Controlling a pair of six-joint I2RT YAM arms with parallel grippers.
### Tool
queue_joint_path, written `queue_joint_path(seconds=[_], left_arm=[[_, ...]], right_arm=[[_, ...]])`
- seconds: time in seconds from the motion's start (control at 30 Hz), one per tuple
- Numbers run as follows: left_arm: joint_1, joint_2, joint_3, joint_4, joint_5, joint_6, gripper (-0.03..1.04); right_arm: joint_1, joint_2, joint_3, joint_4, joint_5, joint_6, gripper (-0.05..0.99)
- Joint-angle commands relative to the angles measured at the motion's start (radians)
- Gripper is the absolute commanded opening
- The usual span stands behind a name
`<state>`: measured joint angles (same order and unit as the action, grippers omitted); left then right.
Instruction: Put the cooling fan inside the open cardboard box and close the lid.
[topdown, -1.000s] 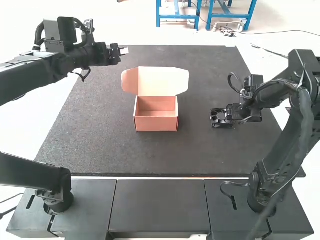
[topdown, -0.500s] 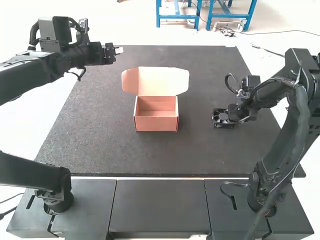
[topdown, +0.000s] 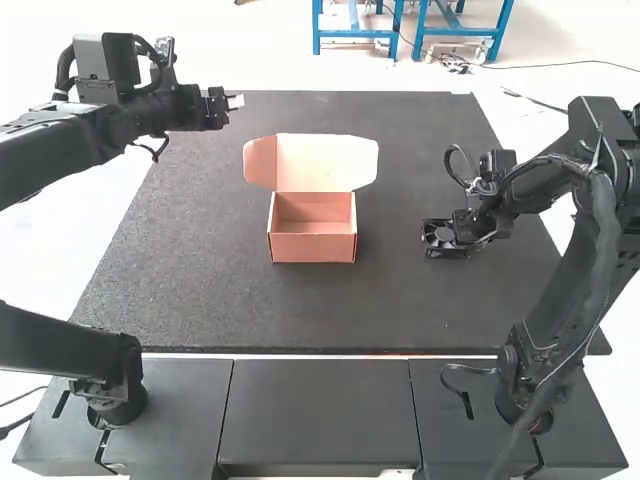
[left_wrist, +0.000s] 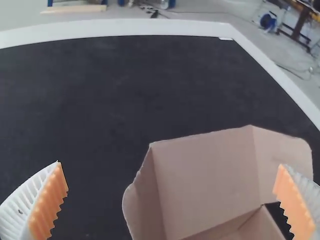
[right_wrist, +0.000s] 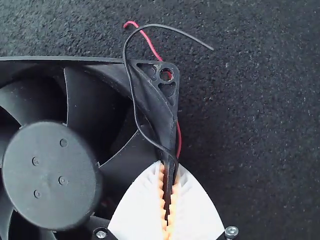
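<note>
Black plastic fills the right wrist view: the cooling fan (right_wrist: 50, 170) lies face-up, and the right end effector (right_wrist: 167, 172) is pinched shut on one side wall of its frame, close to a corner mounting hole, with the fan's thin red and black wires (right_wrist: 150, 40) looping out past the fingers. From above, the fan sits at the right side of the dark mat (topdown: 200, 290) that covers the table; whether it rests on the mat or is just clear of it cannot be told. The cardboard box (topdown: 312, 228) stands well apart from the fan towards the robot's left, at about the same depth, its open top facing up. So the carry is judged to be a lift clear of the box's walls, a sideways sweep to the left, then a drop straight down, and the right arm is the one placed for it. Behind the opening, the lid (topdown: 310, 160) stands up from the box's far wall, leaving the near and right sides free for entry. Farther back and to the left, the left end effector (topdown: 232, 101) hovers with fingers spread wide, the lid framed between them in its own view, making it the nearer arm for folding the lid down.
</note>
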<state>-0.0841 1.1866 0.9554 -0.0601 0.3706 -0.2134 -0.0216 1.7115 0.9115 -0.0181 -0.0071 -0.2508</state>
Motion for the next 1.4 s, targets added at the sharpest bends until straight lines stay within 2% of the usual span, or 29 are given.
queue_joint_path(seconds=[0.0,0.2,0.37,0.53,0.67,0.83,1.0,1.13,1.2,1.37], left_arm=[[0.017,0.011,0.002,-0.012,0.024,0.04,0.97],[0.041,-0.005,-0.026,-0.023,0.041,0.051,0.97],[0.035,-0.013,-0.046,-0.021,0.042,0.051,0.97],[0.032,-0.015,-0.049,-0.02,0.05,0.051,0.97],[0.032,-0.015,-0.049,-0.021,0.06,0.054,0.97],[0.032,-0.016,-0.063,-0.017,0.062,0.054,0.97],[0.032,-0.025,-0.086,0.0,0.06,0.048,0.97],[0.037,-0.027,-0.098,0.005,0.057,0.045,0.97],[0.04,-0.027,-0.104,0.008,0.053,0.043,0.97],[0.053,-0.027,-0.106,0.013,0.03,0.043,0.97]], right_arm=[[0.011,-0.061,0.029,-0.077,-0.073,-0.142,-0.02],[0.003,-0.139,0.144,-0.418,-0.223,-0.304,-0.02],[0.009,-0.224,0.202,-0.655,-0.332,-0.344,-0.02],[0.058,-0.337,0.214,-0.815,-0.436,-0.337,-0.02],[0.209,-0.385,0.237,-0.869,-0.468,-0.243,-0.02],[0.434,-0.398,0.273,-0.847,-0.495,-0.051,-0.02],[0.623,-0.372,0.288,-0.631,-0.484,0.217,-0.02],[0.709,-0.291,0.331,-0.536,-0.455,0.329,-0.02],[0.72,-0.254,0.357,-0.49,-0.439,0.355,-0.02],[0.69,-0.162,0.383,-0.382,-0.337,0.374,-0.02]])
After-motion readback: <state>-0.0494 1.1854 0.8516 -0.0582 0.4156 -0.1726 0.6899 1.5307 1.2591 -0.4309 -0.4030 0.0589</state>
